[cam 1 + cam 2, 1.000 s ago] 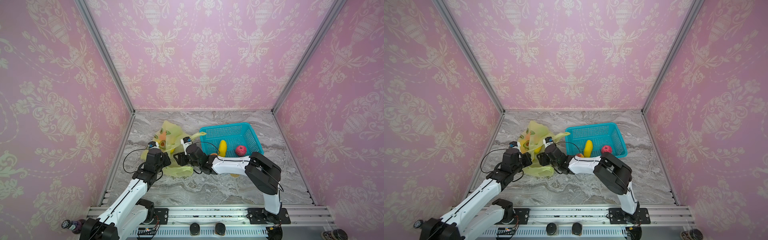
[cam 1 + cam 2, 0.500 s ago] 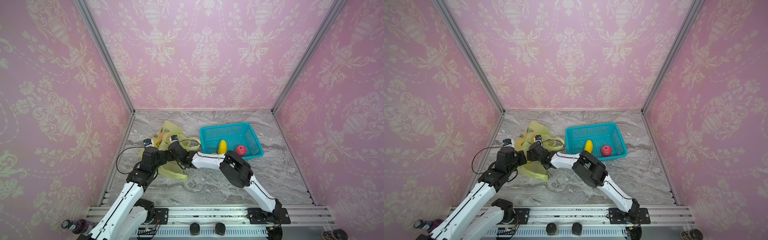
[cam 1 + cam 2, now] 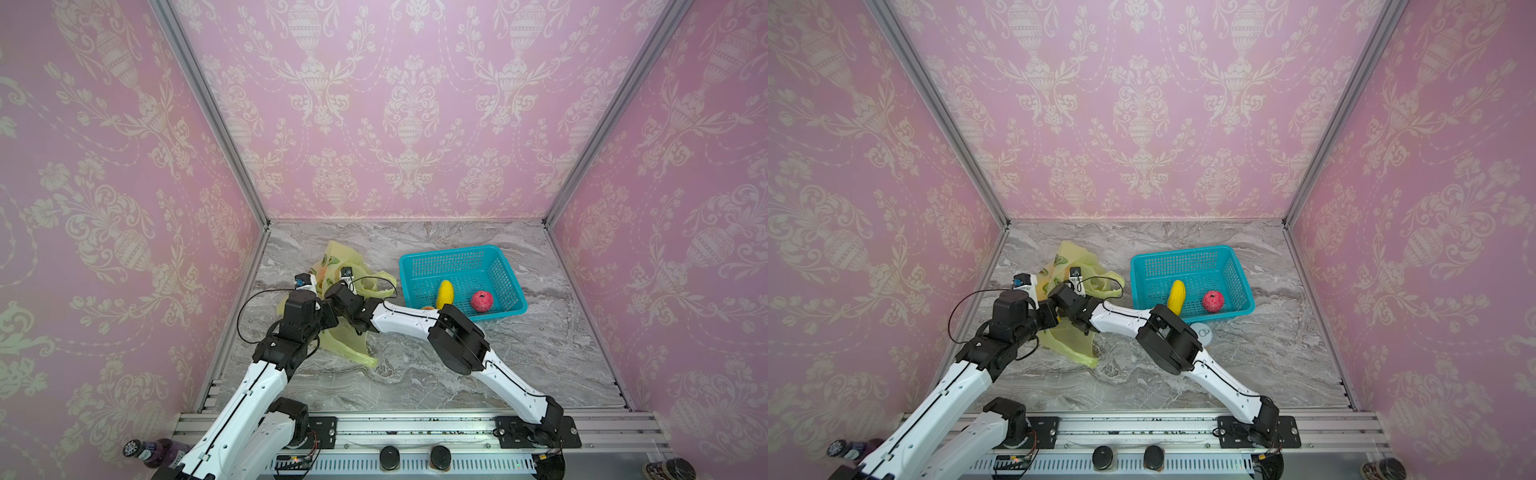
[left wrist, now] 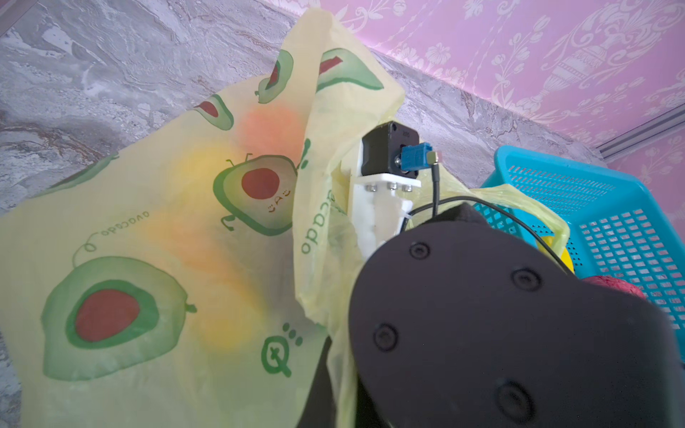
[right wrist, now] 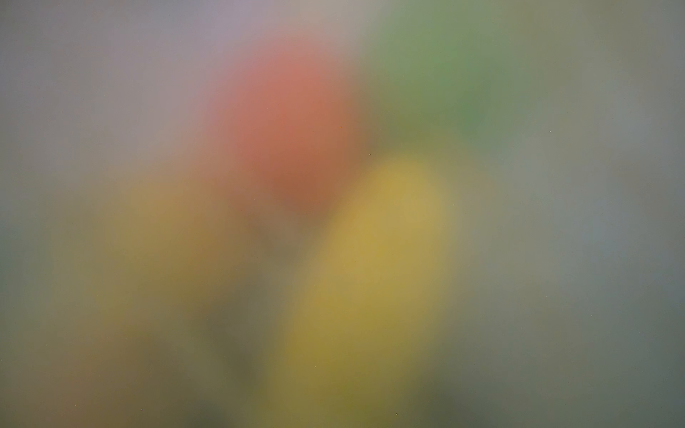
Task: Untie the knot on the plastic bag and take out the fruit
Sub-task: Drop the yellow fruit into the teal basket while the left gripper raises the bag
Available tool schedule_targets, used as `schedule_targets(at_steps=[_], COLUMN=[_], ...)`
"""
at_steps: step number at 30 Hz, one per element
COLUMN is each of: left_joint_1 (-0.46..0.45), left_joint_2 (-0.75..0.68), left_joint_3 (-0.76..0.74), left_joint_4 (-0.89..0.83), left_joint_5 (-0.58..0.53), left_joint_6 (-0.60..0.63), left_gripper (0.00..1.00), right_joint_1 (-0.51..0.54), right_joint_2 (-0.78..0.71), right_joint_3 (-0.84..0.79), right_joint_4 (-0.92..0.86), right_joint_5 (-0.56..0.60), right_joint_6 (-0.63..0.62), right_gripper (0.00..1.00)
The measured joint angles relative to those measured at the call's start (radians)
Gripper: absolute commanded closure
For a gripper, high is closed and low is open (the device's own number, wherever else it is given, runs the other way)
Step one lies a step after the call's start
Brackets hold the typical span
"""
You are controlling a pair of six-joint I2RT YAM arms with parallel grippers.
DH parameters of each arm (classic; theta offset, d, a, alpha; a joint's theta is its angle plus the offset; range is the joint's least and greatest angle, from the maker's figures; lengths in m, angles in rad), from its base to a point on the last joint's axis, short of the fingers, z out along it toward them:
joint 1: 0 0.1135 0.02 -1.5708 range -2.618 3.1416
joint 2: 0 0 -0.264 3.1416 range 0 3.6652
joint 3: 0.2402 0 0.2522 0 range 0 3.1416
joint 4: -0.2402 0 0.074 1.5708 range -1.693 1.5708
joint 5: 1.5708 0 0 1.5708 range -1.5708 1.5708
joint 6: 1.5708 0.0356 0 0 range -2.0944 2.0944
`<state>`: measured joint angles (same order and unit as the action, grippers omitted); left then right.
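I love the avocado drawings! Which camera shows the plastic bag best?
The left wrist view: the plastic bag fills much of it close up, with its avocado drawings sharp. In both top views it is small and partly hidden by the arms. The right wrist view gives only blurred colours.

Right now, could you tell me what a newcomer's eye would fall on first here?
The plastic bag with avocado prints sits left of centre, where the left arm and right arm meet. To its right, the teal basket holds a yellow fruit and a pink fruit.
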<state>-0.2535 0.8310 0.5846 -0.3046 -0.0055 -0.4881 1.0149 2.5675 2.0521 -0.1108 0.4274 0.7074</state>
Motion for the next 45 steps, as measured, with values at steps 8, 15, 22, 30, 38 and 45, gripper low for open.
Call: schedule_targets(at_steps=[8, 15, 22, 30, 38, 45], left_joint_1=[0.0, 0.0, -0.019, -0.017, -0.017, -0.017], left_joint_2=[0.174, 0.327, 0.303, 0.32, 0.321, 0.323], left_joint_3=[0.251, 0.489, 0.507, 0.459, 0.456, 0.456], left_joint_4=[-0.232, -0.444, -0.502, -0.541, -0.538, -0.538], left_joint_5=[0.038, 0.162, 0.13, 0.154, 0.157, 0.157], left_joint_6=[0.002, 0.077, 0.187, 0.203, 0.203, 0.203], left_gripper=[1.0, 1.0, 1.0, 1.0, 1.0, 1.0], right_joint_1=[-0.002, -0.002, 0.01, 0.013, 0.022, 0.022], right_joint_2=[-0.178, -0.483, -0.69, -0.787, -0.978, -1.135], right_joint_3=[-0.287, -0.669, -0.945, -1.115, -1.263, -1.323], right_joint_4=[0.115, 0.343, 0.538, 0.625, 0.706, 0.668], right_joint_5=[-0.074, -0.248, -0.328, -0.373, -0.404, -0.409], right_joint_6=[-0.04, -0.111, -0.177, -0.232, -0.264, -0.302], right_gripper=[0.7, 0.77, 0.8, 0.83, 0.84, 0.87])
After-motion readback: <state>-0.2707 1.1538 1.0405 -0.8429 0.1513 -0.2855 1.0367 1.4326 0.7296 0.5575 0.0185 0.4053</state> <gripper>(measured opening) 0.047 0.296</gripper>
